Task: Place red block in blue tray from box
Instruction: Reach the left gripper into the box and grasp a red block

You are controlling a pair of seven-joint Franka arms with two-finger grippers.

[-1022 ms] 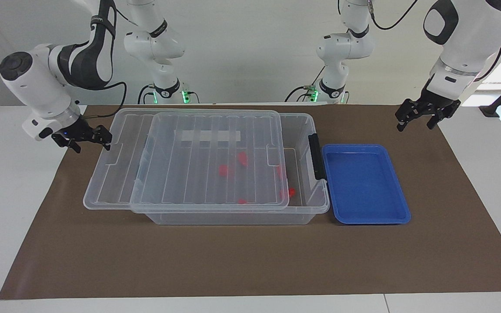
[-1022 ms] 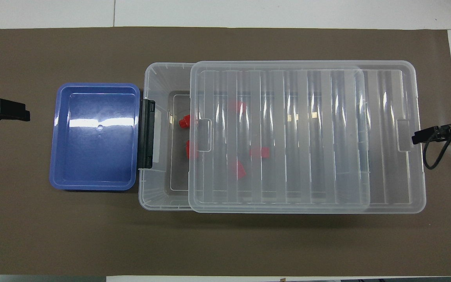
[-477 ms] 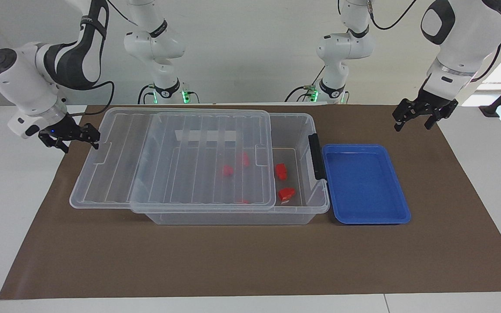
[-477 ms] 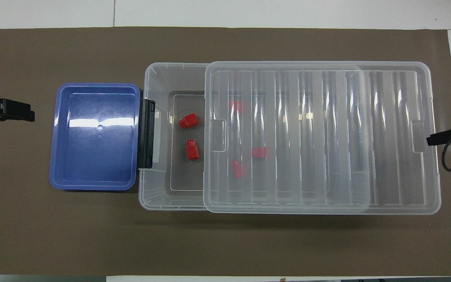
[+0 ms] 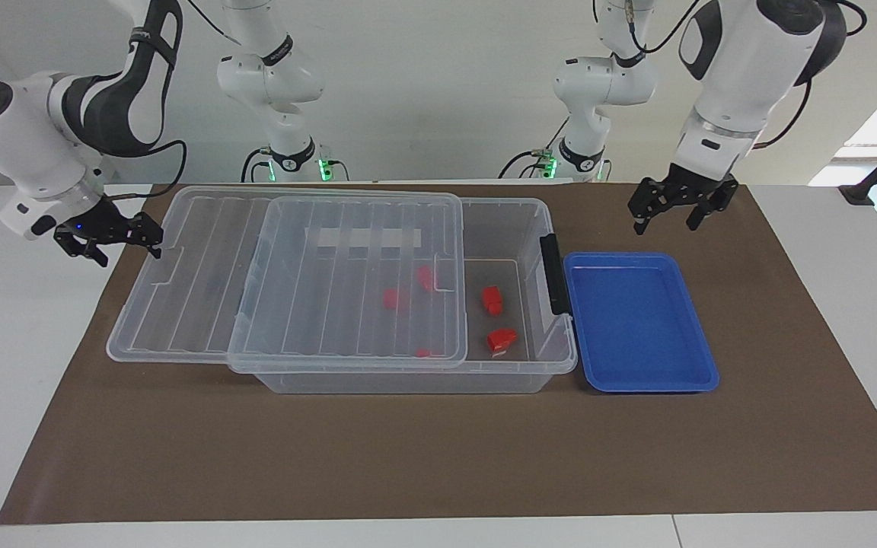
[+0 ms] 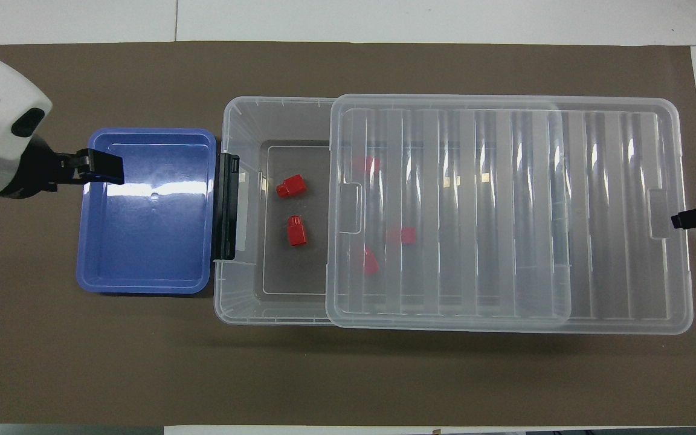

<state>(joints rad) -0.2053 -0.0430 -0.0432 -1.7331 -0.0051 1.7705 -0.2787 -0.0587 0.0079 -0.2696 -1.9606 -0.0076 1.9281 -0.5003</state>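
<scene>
Red block (image 5: 492, 299) lying uncovered in box (image 5: 530, 365) beside blue tray (image 5: 701, 377), below and boxward of left gripper (image 5: 672, 215) fingers spread empty: probably light, rigid, best pinched across long sides.

five red blocks (image 6: 290, 185), one blue tray (image 6: 142, 284), one box (image 6: 239, 302), one lid (image 6: 626, 320).

no legible txt | box (image 5: 518, 228): pale blank strip on wall, no print readable | blue tray (image 5: 640, 380): no label | arm links: dark marks, unreadable | no nums/signs
</scene>
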